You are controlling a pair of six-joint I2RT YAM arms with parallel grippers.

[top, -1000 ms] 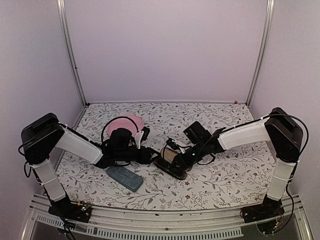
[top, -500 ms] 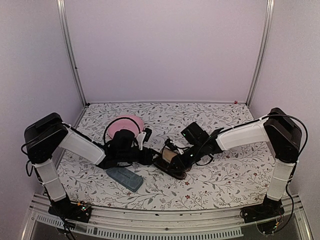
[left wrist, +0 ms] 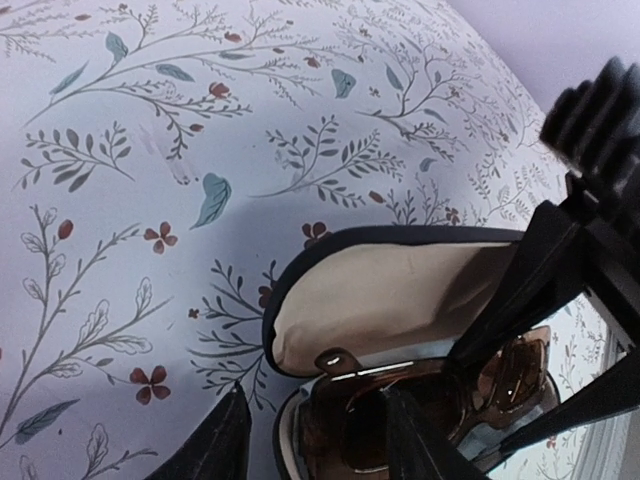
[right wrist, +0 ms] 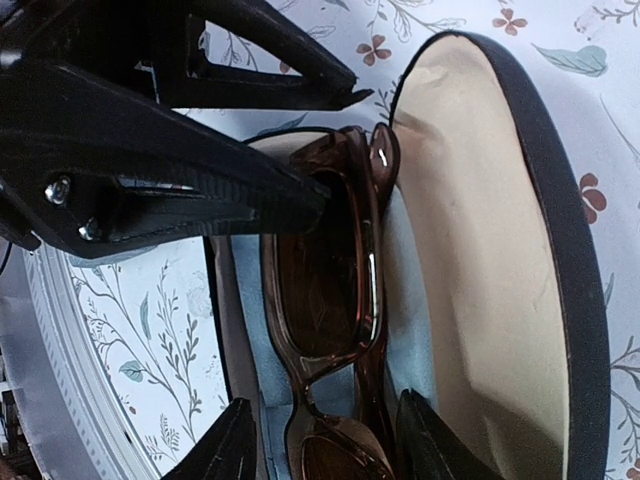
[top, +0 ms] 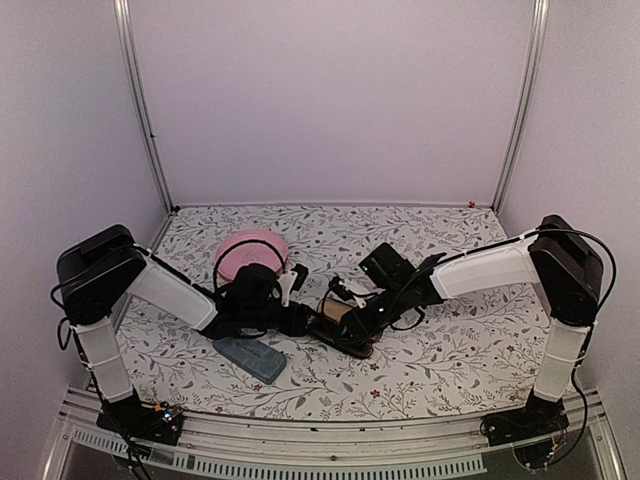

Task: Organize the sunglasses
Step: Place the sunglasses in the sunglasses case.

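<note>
The reddish-brown sunglasses (right wrist: pixel 325 270) with dark lenses lie folded inside the open black hard case (top: pixel 352 342), on a blue cloth, beside its beige-lined lid (right wrist: pixel 480 230). My right gripper (right wrist: pixel 328 445) stands open over them, one finger on each side of the frame, gripping nothing. My left gripper (left wrist: pixel 318 445) is open too, straddling the case's end wall. One of its fingers is outside on the table and the other is over a lens of the sunglasses (left wrist: pixel 425 415). In the top view both the left gripper (top: pixel 303 318) and the right gripper (top: pixel 350 306) meet at the case, mid-table.
A grey-blue rectangular case (top: pixel 250 357) lies near the front edge, left of the black case. A pink round dish (top: pixel 250 248) sits behind the left arm. The floral tablecloth (top: pixel 460 350) covers the table, and metal posts stand at the back corners.
The right jaws have widened, letting go of the sunglasses in the case. The left arm has lowered toward the case, its jaws narrowing slightly.
</note>
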